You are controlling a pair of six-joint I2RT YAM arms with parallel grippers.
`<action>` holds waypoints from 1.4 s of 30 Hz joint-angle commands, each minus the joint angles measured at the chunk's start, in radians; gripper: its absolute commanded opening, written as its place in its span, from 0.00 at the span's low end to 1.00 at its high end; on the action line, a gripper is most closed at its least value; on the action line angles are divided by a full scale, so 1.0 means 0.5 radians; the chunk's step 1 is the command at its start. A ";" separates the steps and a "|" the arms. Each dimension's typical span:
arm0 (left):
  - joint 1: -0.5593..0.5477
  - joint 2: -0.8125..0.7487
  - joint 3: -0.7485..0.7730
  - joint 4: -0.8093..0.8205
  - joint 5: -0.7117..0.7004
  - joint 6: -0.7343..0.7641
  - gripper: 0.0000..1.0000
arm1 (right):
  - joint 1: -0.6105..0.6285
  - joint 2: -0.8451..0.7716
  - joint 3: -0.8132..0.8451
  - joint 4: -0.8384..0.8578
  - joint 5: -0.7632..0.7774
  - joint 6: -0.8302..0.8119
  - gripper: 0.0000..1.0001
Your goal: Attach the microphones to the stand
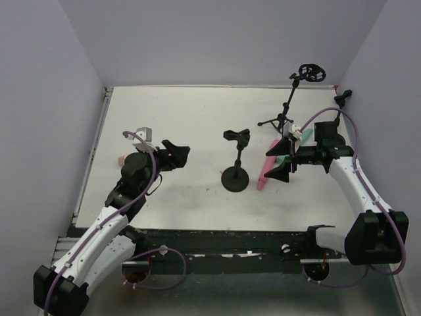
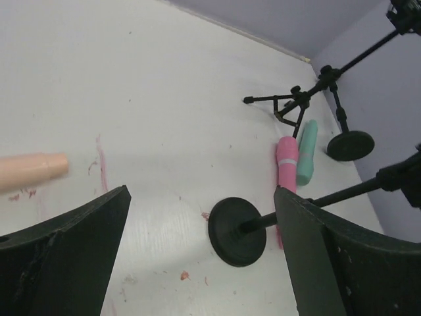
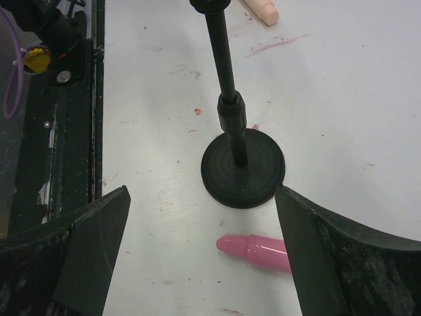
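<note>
A pink microphone lies flat on the table, right of a black round-base stand with an empty clip on top. A teal-green microphone lies beside it, partly hidden by my right arm. A peach-beige microphone lies at the left, mostly hidden by my left arm. My right gripper is open and hovers over the pink microphone. My left gripper is open and empty, left of the stand. The left wrist view shows the peach microphone, pink and teal.
A black tripod boom stand with a ring mount stands behind the microphones. Another small black stand is at the far right by the wall. Purple walls enclose the table. The round base lies just beyond my right fingers.
</note>
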 commanded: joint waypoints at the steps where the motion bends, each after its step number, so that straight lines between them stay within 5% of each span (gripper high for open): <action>1: 0.295 0.090 0.036 -0.368 0.134 -0.840 0.98 | -0.002 -0.026 0.005 -0.030 0.039 -0.044 1.00; 5: 0.443 0.473 0.345 -0.882 0.002 -1.289 0.98 | 0.001 -0.033 -0.004 -0.024 0.021 -0.035 1.00; 11: 0.624 1.161 0.980 -1.632 -0.164 -1.461 0.98 | 0.001 -0.048 -0.010 -0.018 -0.001 -0.026 1.00; 18: 0.897 1.624 1.079 -1.580 -0.002 -1.670 0.94 | 0.001 -0.045 -0.004 -0.021 0.008 -0.023 1.00; 31: 1.078 2.106 1.431 -1.721 -0.088 -1.652 0.89 | 0.001 -0.033 -0.007 -0.018 0.012 -0.023 1.00; 42: 1.133 2.220 1.567 -1.920 -0.124 -1.673 0.66 | 0.001 -0.051 0.002 -0.042 0.021 -0.041 1.00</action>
